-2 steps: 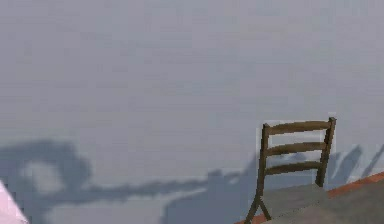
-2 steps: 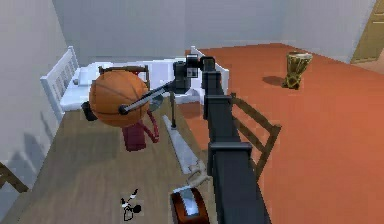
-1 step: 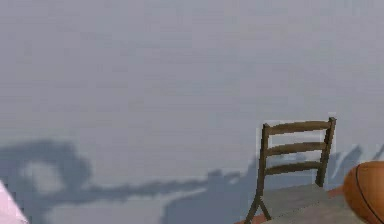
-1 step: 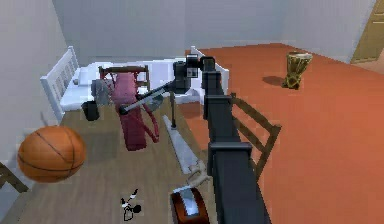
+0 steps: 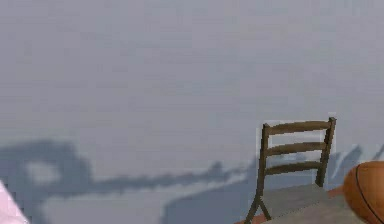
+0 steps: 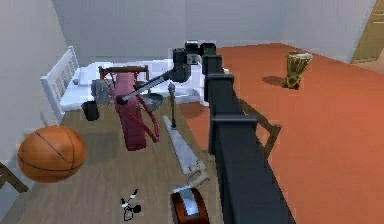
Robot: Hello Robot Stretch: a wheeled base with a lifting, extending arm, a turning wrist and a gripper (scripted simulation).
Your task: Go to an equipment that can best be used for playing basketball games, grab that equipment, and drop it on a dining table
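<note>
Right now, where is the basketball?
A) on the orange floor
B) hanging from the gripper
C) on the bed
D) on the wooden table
D: the basketball sits on the brown table, at the arm side view's left.

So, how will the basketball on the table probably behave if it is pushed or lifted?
The basketball is round and rests on the flat table, so a push would probably send it rolling. It seems to lie near the table's edge at the arm side view's left, so it might roll off. Its wide curved surface may slip in a grip.
</note>
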